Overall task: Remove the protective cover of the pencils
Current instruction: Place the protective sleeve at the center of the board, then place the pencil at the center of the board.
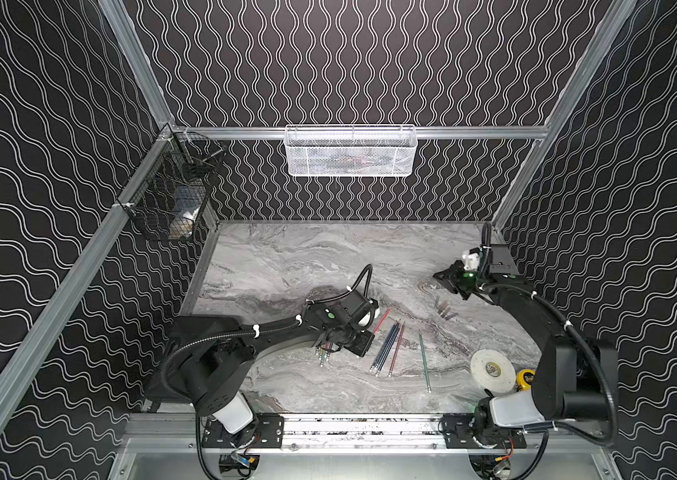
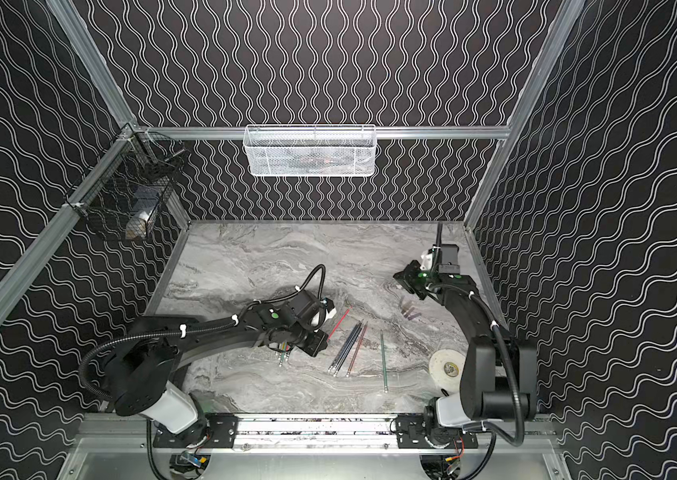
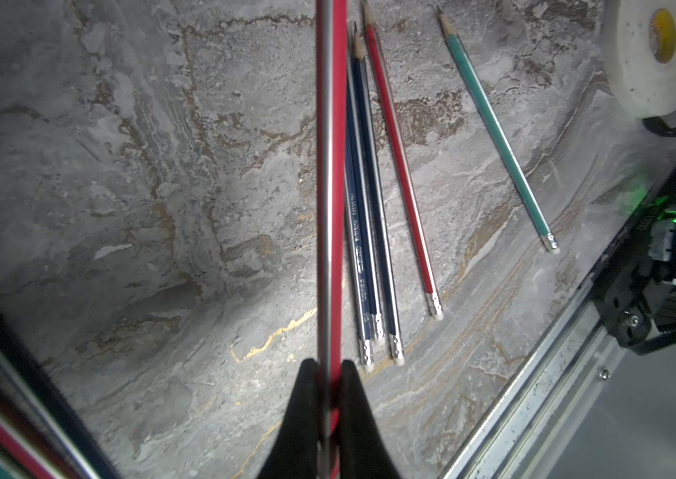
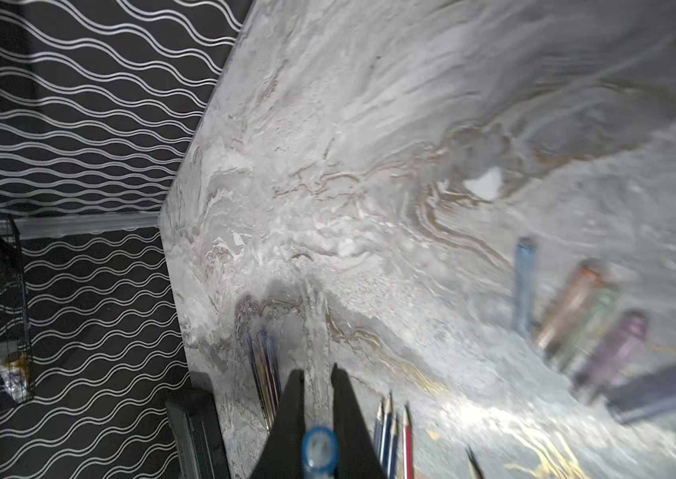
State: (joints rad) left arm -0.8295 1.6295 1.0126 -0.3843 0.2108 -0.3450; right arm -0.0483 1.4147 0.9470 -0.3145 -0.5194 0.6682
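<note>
Near the bench's [image 1: 286,270] right front corner lies a flat white roll [image 1: 492,369] with a yellow core. The pencils are spread along the middle of the front half, all thin, glossy and long, with sharpened wooden tips and silvery ferrules capped by white erasers. A green pencil [image 3: 498,132] lies alone beside the roll. Toward the centre, three dark blue pencils [image 3: 369,207] lie touching side by side, with a lying red pencil [image 3: 400,166] just beside them. A small bundle [image 1: 323,353] of mixed colours pokes out from under the left arm.

The left pincer [image 3: 330,365], its black tapered fingers nearly together, grips a held red pencil [image 3: 336,166] with a silver stripe and holds it above the blue ones.

Farther back on the right, a few short translucent caps [image 1: 445,309] lie together; they are blurred in the right wrist view.

By the far right edge, the right pincer [image 4: 316,369] is clamped on a round, translucent blue cap [image 4: 319,450].

A white mesh basket [image 1: 351,151] hangs on the back rail.
</note>
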